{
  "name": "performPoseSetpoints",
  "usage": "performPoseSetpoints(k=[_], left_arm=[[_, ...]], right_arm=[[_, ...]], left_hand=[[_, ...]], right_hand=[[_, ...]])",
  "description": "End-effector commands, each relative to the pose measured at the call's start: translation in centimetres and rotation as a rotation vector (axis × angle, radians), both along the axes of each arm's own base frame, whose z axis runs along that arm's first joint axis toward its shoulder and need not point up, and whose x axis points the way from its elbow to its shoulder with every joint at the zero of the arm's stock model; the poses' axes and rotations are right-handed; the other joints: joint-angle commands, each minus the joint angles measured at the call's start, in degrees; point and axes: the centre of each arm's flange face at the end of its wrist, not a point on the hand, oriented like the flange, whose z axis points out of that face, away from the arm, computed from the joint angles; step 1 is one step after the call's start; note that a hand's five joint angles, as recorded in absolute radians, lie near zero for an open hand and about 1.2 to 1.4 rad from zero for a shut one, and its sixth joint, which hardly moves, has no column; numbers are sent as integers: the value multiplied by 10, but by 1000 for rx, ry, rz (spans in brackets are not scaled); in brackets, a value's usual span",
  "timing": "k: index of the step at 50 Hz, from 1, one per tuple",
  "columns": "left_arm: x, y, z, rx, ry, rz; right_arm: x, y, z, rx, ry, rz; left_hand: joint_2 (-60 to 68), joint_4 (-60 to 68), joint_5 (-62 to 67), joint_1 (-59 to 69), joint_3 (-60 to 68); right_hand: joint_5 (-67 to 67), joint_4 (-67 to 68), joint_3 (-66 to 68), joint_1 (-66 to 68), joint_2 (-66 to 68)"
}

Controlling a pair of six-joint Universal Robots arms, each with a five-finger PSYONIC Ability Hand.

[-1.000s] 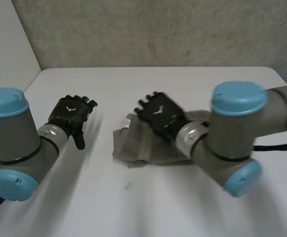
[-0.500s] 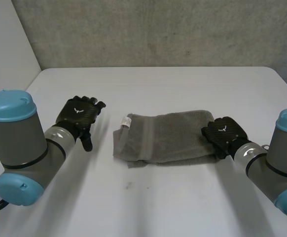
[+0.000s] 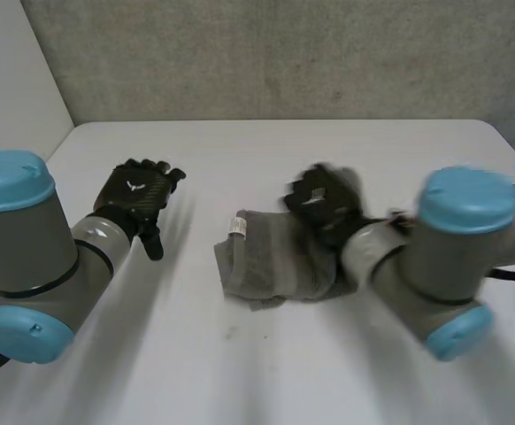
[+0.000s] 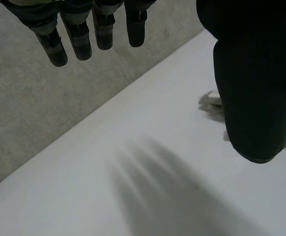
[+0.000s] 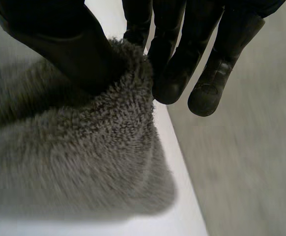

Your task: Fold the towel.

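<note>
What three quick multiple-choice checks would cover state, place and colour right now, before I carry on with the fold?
1. What is the right robot hand doing?
A. Pinching the towel between thumb and fingers
B. Open and flat, touching nothing
C. Curled, holding nothing

2. Where is the white label?
A. Under the right robot hand's palm
B. At the towel's end nearer the left robot hand
C. Lying loose, apart from the towel

3. What colour is the towel?
A. Red
B. Blue
C. Grey

Answers:
1 A: the right wrist view shows cloth bunched between thumb and fingers.
2 B: the head view shows the label at the end facing the left robot hand.
3 C: it is grey in the head and right wrist views.
</note>
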Motion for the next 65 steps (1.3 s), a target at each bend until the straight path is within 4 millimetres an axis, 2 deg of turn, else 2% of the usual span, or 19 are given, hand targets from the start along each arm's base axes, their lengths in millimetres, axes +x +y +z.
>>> performPoseSetpoints(k=[1,5,7,8,9,12,13,17,26,31,34,39,45,51,56,61,62,64,65], left_arm=[[2,-5,27,-31,132,35],[1,-7,33,-33,173,40],[0,-7,34,-34,183,40],[-1,-8,35,-35,187,37],[-2,-9,36,-39,189,36],[-3,-10,37,-42,192,35],[-4,-11,39,-48,195,37],[-14,-15,36,-44,204,22],[-47,-6,18,40,205,-51],[-69,3,-5,137,210,-90],[-83,8,-35,235,197,-100],[-86,6,-66,298,151,-69],[-79,4,-81,318,109,0],[-77,5,-75,313,110,3],[-77,5,-48,261,145,-4],[-77,6,-2,168,204,-19],[-77,6,-1,168,205,-19],[-71,9,24,131,228,-16],[-71,9,24,131,229,-16]], right_arm=[[67,82,-42,13,108,388],[69,85,-45,-20,152,408],[68,81,-39,-40,152,392],[66,78,-33,-42,141,365],[62,74,-26,-33,120,326],[56,65,-16,-14,81,274],[48,53,-7,29,27,215],[16,19,16,199,-184,34],[-22,-12,28,436,-420,-163],[-28,-23,18,542,-402,-217],[-24,-32,0,612,-364,-241],[-17,-40,-21,662,-331,-253],[-10,-43,-47,699,-290,-250],[-7,-42,-49,700,-271,-238],[-7,-39,-31,656,-278,-217],[-16,-35,26,514,-381,-198],[-16,-35,26,514,-381,-198],[-24,-34,60,399,-455,-199],[-24,-34,60,398,-455,-199]], left_hand=[[7,6,-16,1,6],[7,6,-16,1,6],[7,6,-16,1,6],[7,6,-16,1,6],[7,6,-16,1,6],[7,6,-16,1,6],[7,6,-16,1,6],[9,8,-14,2,7],[11,10,-12,4,9],[12,11,-11,6,11],[12,11,-11,6,11],[14,13,-9,7,13],[14,13,-9,7,13],[14,13,-9,7,13],[12,11,-11,6,11],[12,11,-11,6,11],[12,11,-11,6,11],[9,8,-14,2,7],[9,8,-14,2,7]], right_hand=[[30,29,32,45,50],[30,29,32,45,50],[-50,-51,-48,-35,-30],[-351,-353,-349,-337,-331],[-559,-560,-557,-545,-539],[-617,-618,-615,-602,-597],[-670,-671,-668,-655,-650],[-670,-671,-668,-655,-650],[-670,-671,-668,-655,-650],[-670,-671,-668,-655,-650],[-670,-671,-668,-655,-650],[-670,-671,-668,-655,-650],[-670,-671,-668,-655,-650],[-670,-671,-668,-655,-650],[-670,-671,-668,-655,-650],[-670,-671,-668,-655,-650],[-670,-671,-668,-655,-650],[-670,-671,-668,-655,-650],[-670,-671,-668,-655,-650]])
